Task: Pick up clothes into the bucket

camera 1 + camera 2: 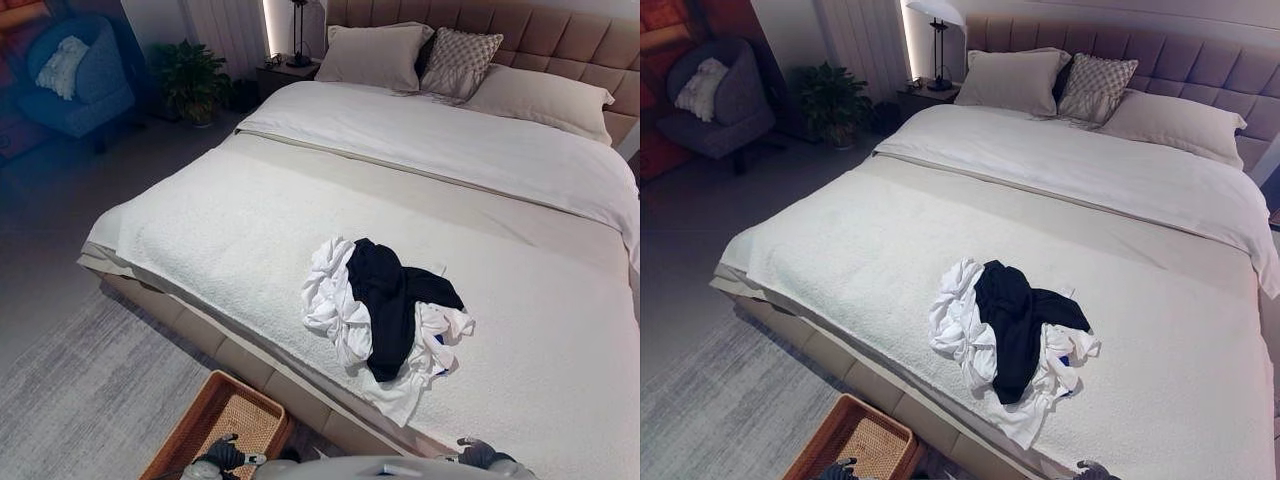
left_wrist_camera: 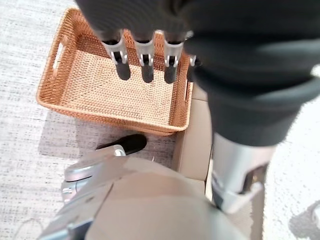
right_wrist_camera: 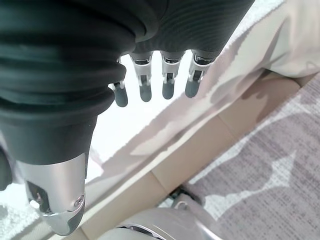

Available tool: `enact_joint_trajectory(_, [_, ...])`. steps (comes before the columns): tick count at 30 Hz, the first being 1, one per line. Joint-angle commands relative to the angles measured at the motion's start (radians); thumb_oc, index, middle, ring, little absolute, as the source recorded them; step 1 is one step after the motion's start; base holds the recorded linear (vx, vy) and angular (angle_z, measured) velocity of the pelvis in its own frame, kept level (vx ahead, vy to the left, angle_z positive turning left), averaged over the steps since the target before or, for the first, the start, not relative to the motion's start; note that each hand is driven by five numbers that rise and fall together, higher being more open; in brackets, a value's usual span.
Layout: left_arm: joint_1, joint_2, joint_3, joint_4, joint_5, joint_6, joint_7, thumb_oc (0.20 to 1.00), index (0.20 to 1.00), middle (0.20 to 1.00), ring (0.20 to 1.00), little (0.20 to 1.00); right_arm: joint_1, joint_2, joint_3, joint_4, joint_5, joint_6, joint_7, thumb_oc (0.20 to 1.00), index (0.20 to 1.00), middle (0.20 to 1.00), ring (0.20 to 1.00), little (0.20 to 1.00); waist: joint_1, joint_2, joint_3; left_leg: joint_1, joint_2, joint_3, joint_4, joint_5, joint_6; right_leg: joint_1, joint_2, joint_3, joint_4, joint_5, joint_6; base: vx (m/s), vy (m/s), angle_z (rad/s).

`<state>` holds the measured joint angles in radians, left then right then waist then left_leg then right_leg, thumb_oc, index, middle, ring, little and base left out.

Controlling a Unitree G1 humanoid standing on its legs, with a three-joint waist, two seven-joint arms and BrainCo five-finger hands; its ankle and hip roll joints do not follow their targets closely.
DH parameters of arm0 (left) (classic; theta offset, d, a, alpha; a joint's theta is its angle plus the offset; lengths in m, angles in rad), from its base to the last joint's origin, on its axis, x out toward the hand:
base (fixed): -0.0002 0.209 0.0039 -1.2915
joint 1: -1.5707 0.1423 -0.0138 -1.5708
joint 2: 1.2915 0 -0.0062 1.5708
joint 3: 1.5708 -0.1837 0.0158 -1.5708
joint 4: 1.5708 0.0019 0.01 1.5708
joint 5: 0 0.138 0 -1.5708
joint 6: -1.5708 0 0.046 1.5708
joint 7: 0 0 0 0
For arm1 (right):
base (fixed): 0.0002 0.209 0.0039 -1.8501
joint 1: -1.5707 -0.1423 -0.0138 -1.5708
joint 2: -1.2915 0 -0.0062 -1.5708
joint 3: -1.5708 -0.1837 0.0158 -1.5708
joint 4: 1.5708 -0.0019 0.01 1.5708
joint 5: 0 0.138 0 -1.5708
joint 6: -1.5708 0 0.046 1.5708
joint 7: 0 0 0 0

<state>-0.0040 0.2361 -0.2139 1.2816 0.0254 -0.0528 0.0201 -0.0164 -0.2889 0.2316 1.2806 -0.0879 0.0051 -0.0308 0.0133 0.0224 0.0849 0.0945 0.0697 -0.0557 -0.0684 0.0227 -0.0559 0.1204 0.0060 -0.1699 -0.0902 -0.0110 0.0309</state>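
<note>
So far nothing of the task looks done: the clothes (image 1: pixel 385 315), a crumpled white and black heap, lie on the bed (image 1: pixel 220 230) near its front edge, and the wicker basket (image 2: pixel 75 90) on the rug (image 1: pixel 70 390) beside the bed frame holds nothing. The left hand (image 2: pixel 145 60) hangs over the basket with its fingers straight and apart, gripping nothing; the right hand (image 3: pixel 155 82) hangs low by the bed's edge, fingers likewise relaxed and apart, empty. Everything is left: reaching the heap, taking hold, carrying it over and dropping it in. The heap sits close to the near edge, toward the robot's right, so the reach seems short, with bare cover all round it. The basket stands just beside the bed frame on the robot's left, with open rug beyond; the bed's edge lies between heap and basket
</note>
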Motion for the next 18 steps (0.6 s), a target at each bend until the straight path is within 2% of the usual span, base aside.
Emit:
enact_joint_trajectory(1, [-0.039,0.011,-0.003,0.046,0.007,0.003,0.004,1.000,1.000,1.000,1.000,1.000,-0.054,0.023,0.045,0.015,-0.005,-0.003,-0.007,1.000,1.000,1.000,1.000,1.000,0.002,-0.071,0.009,0.017,-0.078,-0.010,-0.019,-0.025,0.038,-0.012,-0.038,0.112,0.003,0.051,0.047,0.00,0.000,0.00])
enact_joint_trajectory(18, [-0.042,0.018,-0.008,0.040,0.003,0.002,0.010,1.000,1.000,1.000,1.000,1.000,-0.078,0.007,0.017,-0.017,0.046,-0.008,-0.029,1.000,1.000,1.000,1.000,1.000,0.000,-0.071,0.027,0.001,-0.078,-0.010,-0.019,-0.023,0.039,-0.023,-0.040,0.100,0.003,0.052,0.050,0.00,0.000,0.00])
